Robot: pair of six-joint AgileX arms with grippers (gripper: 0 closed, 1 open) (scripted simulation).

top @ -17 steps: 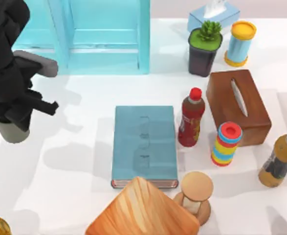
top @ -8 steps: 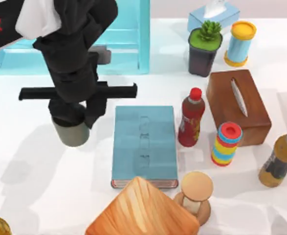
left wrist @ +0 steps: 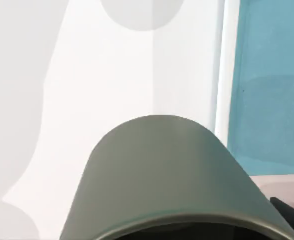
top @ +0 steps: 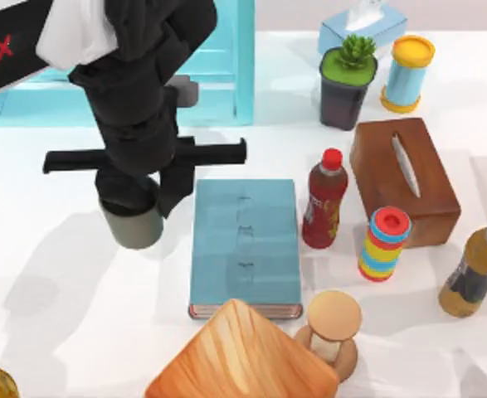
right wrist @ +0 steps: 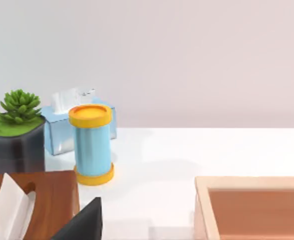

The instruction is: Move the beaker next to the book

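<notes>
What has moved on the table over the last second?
The left arm's end effector carried the beaker from the table's far left edge rightward, and it now sits close beside the book's left edge. The beaker stays in its grip throughout. The book, the red-capped bottle and the wooden tissue box have not shifted.

I read just one mark, a red X on my left arm's (top: 102, 50) white panel at ten o'clock; nothing else carries legible text.
</notes>
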